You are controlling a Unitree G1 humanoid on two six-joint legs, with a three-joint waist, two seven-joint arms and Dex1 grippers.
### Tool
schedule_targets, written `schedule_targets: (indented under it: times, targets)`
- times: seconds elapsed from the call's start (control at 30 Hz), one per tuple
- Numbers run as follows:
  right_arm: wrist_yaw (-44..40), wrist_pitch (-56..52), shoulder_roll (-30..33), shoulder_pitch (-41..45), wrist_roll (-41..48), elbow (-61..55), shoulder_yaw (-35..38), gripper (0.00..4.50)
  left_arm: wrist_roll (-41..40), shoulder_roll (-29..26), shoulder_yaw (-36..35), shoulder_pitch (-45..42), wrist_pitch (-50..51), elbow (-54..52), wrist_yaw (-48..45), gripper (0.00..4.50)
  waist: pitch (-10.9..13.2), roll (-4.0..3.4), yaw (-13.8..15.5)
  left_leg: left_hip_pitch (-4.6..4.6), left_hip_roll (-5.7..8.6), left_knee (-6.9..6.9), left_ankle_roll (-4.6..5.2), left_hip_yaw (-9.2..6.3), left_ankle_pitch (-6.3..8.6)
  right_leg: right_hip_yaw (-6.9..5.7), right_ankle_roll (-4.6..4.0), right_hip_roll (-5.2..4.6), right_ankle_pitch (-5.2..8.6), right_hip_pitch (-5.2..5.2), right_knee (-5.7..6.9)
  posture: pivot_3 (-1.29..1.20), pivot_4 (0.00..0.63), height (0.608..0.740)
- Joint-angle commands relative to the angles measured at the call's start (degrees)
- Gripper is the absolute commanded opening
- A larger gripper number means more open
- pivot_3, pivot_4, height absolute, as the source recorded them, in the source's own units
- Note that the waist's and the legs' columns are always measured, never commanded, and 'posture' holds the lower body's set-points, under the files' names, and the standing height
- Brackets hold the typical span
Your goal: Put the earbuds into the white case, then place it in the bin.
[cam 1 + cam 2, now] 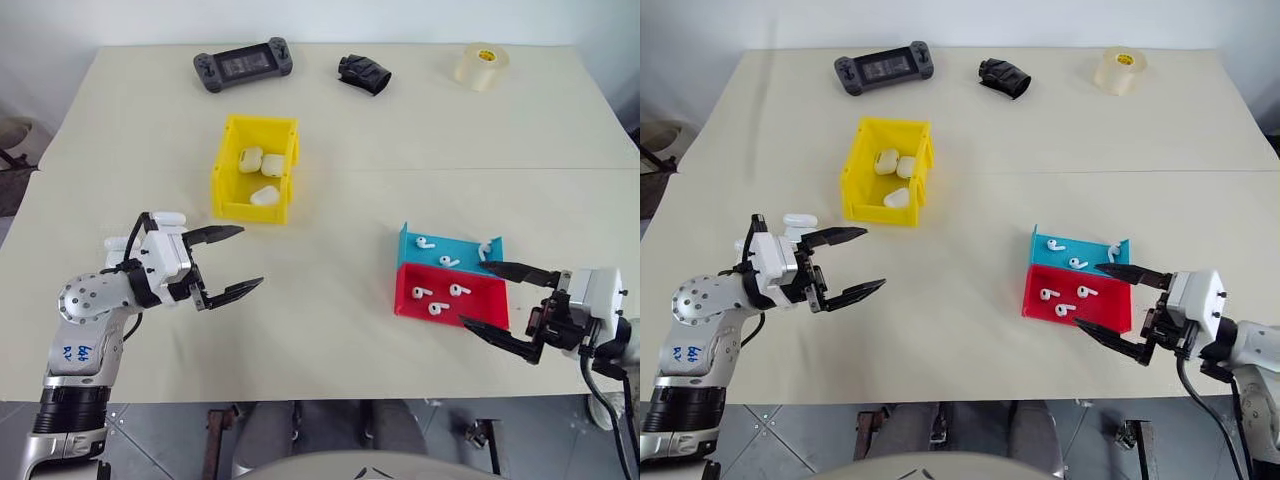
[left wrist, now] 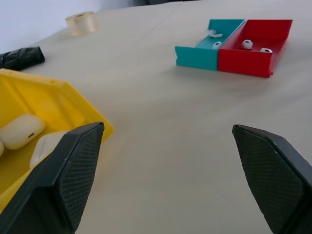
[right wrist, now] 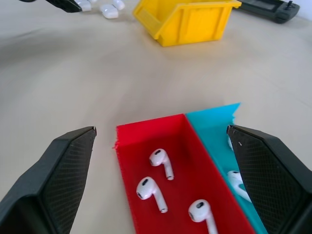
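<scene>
Stock of the table, as we find it:

- Yellow bin [image 1: 226,187], upper left of centre in the left eye view — three white cases [image 1: 262,171] already lie inside, lids down as far as we can tell. We judge these finished rounds.
- More white cases on the table [image 1: 800,220] at the left edge, just behind the left gripper [image 1: 228,263]; how many, we cannot tell. These look to be the stock still to fill.
- Red tray [image 1: 480,300], lower right, holding three loose earbuds [image 1: 438,299]. The blue tray [image 1: 412,240], touching its far side, holds about three more earbuds.
- Left gripper: jaws spread wide, nothing between them, hovering near the bin's near corner.
- Right gripper [image 1: 505,302]: jaws equally wide apart, empty, poised at the near right edge of the two trays.
- Far edge of the table: a handheld game console [image 1: 243,64], a black crumpled item [image 1: 364,73], a roll of clear tape [image 1: 481,66] — none of it part of the job.

Our reading: the task is partway along, with no earbud or case in hand for the current round. A bud has yet to be picked, cased and binned.
</scene>
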State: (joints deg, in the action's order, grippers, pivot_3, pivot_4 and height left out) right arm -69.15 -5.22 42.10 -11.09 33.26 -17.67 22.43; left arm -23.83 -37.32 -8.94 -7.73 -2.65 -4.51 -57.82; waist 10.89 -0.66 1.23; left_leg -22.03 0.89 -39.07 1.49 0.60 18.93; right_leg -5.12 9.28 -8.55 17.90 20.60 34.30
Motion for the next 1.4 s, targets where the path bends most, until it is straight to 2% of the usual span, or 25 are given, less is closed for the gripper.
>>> schedule_targets:
  times: [0.03,0.3,0.43,0.67,0.8,0.87,1.03,1.17,1.27,1.4]
  targets:
    - [-0.4,0.8,-0.9,2.4,1.0,0.1,-2.2,4.50,1.8,-1.1,-3.6,3.8,0.2,-4.7,4.2,4.49,0.0,0.00,-0.2,0.00,-0.01,0.00,0.00,0.01,0.00,0.01,0.00,0.00,0.00,0.02,0.01,0.00,0.150,0.740]
    - [-1.9,2.0,-3.8,12.2,0.7,3.7,-10.0,4.50,-1.0,3.7,-15.9,17.0,5.6,-15.1,17.6,4.49,0.0,-0.01,0.0,0.02,-0.05,0.00,-0.02,-0.02,0.01,0.06,-0.01,0.00,0.00,0.02,0.02,0.00,0.150,0.740]
    - [-3.6,4.1,-6.2,17.7,-0.4,5.2,-15.0,4.50,0.2,8.5,-23.1,26.3,7.7,-18.9,24.9,4.49,0.0,0.02,0.1,0.01,-0.04,0.00,-0.05,-0.06,0.04,0.06,-0.01,-0.01,0.00,0.00,-0.04,0.00,0.150,0.740]
    - [-5.9,8.8,-7.8,22.5,-3.1,8.1,-19.0,4.50,1.8,14.0,-30.6,37.2,16.6,-20.8,36.0,4.49,0.0,0.08,0.1,0.01,-0.04,0.00,-0.07,-0.03,0.11,0.08,-0.03,0.00,0.02,0.00,-0.11,0.00,0.150,0.740]
    - [-5.3,8.4,-7.6,22.6,-2.3,8.4,-18.8,4.50,0.0,13.4,-30.9,37.9,22.0,-22.8,37.4,4.49,0.0,0.12,0.4,-0.01,-0.05,0.00,-0.10,-0.11,0.16,0.05,-0.04,-0.01,0.02,0.01,-0.25,0.00,0.150,0.740]
    - [-5.4,8.3,-7.4,22.7,-2.1,8.4,-18.7,4.50,-1.1,12.2,-30.7,36.9,25.3,-23.7,37.8,4.49,0.0,0.12,0.3,0.00,-0.05,0.00,-0.12,-0.11,0.17,0.08,-0.06,-0.01,0.03,0.01,-0.31,0.00,0.150,0.740]
    - [-6.3,6.9,-5.2,22.5,-0.9,6.5,-18.0,4.50,-6.3,4.9,-31.5,31.3,41.7,-25.2,39.8,4.49,0.0,0.11,0.0,0.01,-0.10,0.00,-0.17,-0.10,0.18,0.11,-0.14,0.01,0.07,0.08,-0.16,0.00,0.150,0.740]
    - [-6.1,4.6,-3.5,23.3,0.5,4.7,-17.8,4.50,-10.4,-3.7,-31.5,17.8,63.2,-25.8,46.3,4.49,0.0,0.13,0.2,-0.01,-0.09,-0.01,-0.19,-0.17,0.17,0.09,-0.14,0.02,0.07,0.11,0.12,0.00,0.150,0.740]
    - [-5.4,3.9,-3.7,23.4,0.8,4.3,-17.9,4.50,-11.5,-5.1,-31.4,9.6,75.7,-25.4,49.6,4.49,0.0,0.11,0.0,0.01,-0.06,-0.02,-0.24,-0.21,0.14,0.12,-0.14,0.02,0.07,0.11,0.24,0.00,0.150,0.740]
    - [-4.4,3.2,-4.3,22.8,0.8,2.9,-18.5,4.50,-8.5,-8.4,-26.9,-1.9,91.9,-22.3,53.3,4.49,0.0,0.15,-0.4,-0.07,-0.01,0.01,-0.25,-0.17,0.16,0.17,-0.15,0.03,0.08,0.44,0.63,0.00,0.150,0.740]
